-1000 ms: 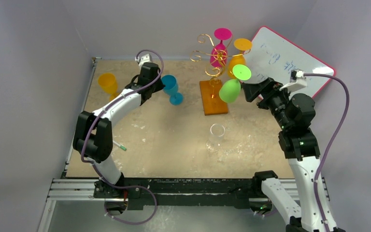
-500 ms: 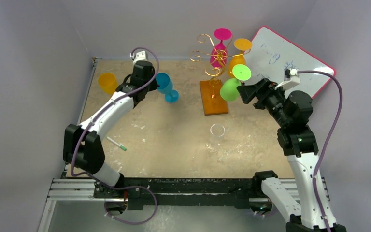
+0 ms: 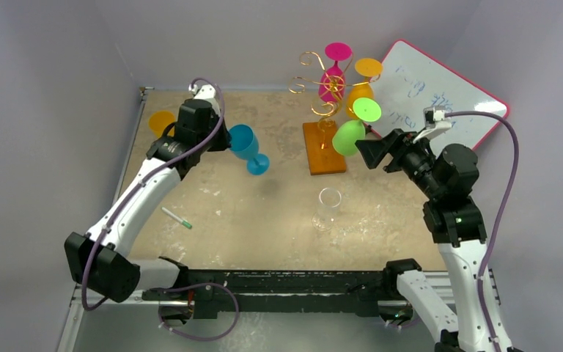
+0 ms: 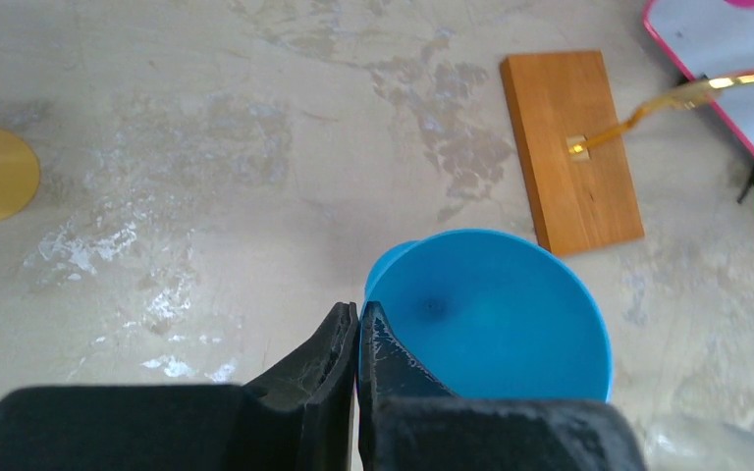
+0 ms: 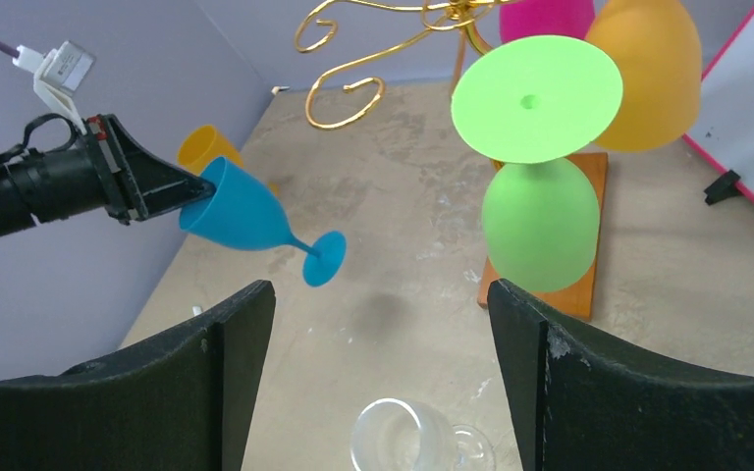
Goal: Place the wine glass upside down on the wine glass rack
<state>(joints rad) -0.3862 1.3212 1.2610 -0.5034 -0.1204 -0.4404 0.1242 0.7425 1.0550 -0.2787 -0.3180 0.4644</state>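
1. Since a second ago, our left arm has swung back and lifted the blue plastic wine glass off the beige stone-look counter. The right arm is still close to the green glass.
2. We see the left tool pressed together on the blue rim, one finger inside the bowl and one outside. The right tool is spread wide and holds nothing.
3. The blue glass hangs tilted above the counter, its foot lower and on the side nearer the tall gold wire rack with curled scroll arms and an orange-brown wooden base. It is well apart from the rack, which stands at the rear centre.
4. We judge this the carrying step. Next, the glass must be turned foot-up and its stem slid into a free scroll on the rack's left side, so that the foot rests on the wire.
5. The green, pink and orange glasses already hang inverted. All are smooth, opaque, round-bowled and flat-footed. The thin rim is likely to slip in a pinch.
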